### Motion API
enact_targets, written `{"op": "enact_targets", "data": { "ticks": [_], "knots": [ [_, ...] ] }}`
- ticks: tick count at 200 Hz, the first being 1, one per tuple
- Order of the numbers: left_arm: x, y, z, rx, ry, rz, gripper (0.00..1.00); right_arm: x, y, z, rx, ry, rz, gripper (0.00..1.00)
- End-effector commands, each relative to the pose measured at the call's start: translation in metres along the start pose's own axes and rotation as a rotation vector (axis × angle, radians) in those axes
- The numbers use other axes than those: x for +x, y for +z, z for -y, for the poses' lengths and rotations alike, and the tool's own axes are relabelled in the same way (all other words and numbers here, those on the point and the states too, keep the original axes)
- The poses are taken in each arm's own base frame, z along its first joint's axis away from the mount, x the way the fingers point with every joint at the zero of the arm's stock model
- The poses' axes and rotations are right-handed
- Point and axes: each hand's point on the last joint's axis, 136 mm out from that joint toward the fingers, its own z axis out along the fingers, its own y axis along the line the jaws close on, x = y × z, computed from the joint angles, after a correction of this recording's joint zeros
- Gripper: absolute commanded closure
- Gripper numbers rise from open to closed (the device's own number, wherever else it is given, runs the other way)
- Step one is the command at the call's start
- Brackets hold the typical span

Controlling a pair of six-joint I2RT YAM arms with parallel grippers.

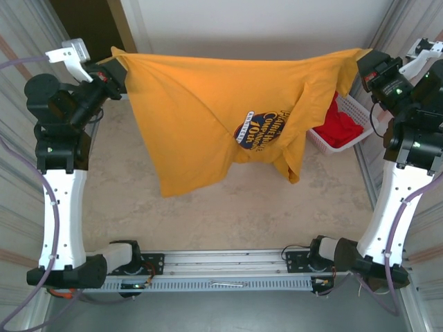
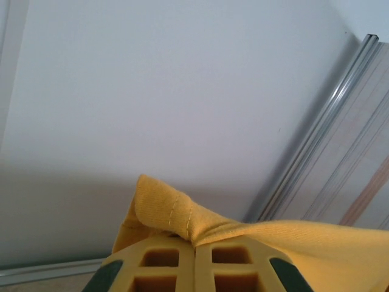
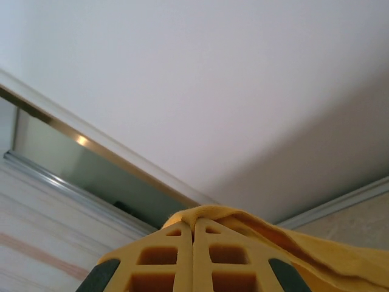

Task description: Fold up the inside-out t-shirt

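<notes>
Both jaws are pinching shut on cloth. Left gripper [image 1: 113, 71], upper left of the top view, is clamping one edge of the inside-out t-shirt [image 1: 208, 117]; right gripper [image 1: 365, 66], upper right, is clamping the opposite end. Shirt is hanging stretched btwn them across the upper middle of the frame, its lower part drooping over the table [image 1: 228, 207], w/ a dark logo [image 1: 266, 128] near centre. Judging by the drape, it's handling light, soft & floppy, not fragile. It's likely sagging or twisting wherever unsupported, so hems/seams near corners look like the best holds. White basket [image 1: 320, 140], right edge, is holding a red garment [image 1: 342, 128].
</notes>
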Motion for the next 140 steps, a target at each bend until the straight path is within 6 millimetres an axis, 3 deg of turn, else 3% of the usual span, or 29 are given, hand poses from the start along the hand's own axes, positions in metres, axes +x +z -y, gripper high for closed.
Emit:
{"op": "enact_targets", "data": {
  "ticks": [1, 31, 53, 77, 108, 124, 140],
  "knots": [
    [-0.031, -0.018, 0.011, -0.017, -0.002, 0.099, 1.00, -0.009, -0.026, -0.036, -0.076, -0.031, 0.060, 1.00],
    [-0.047, -0.039, 0.022, -0.035, 0.028, 0.170, 1.00, -0.018, -0.047, -0.058, -0.104, -0.064, 0.112, 1.00],
    [-0.034, -0.030, 0.002, -0.107, 0.029, 0.121, 1.00, -0.020, -0.033, -0.043, -0.084, -0.037, 0.087, 1.00],
    [0.001, 0.003, -0.044, -0.187, -0.025, 0.004, 1.00, -0.018, 0.002, 0.004, -0.021, 0.024, 0.032, 1.00],
    [0.034, 0.061, -0.106, -0.248, -0.102, -0.097, 1.00, -0.008, 0.066, 0.069, 0.088, 0.049, -0.063, 1.00],
    [0.045, 0.099, -0.140, -0.273, -0.125, -0.137, 1.00, -0.005, 0.104, 0.088, 0.107, 0.050, -0.098, 1.00],
    [0.048, 0.135, -0.169, -0.289, -0.167, -0.170, 1.00, -0.008, 0.140, 0.090, 0.092, 0.036, -0.121, 1.00]
  ]
}}
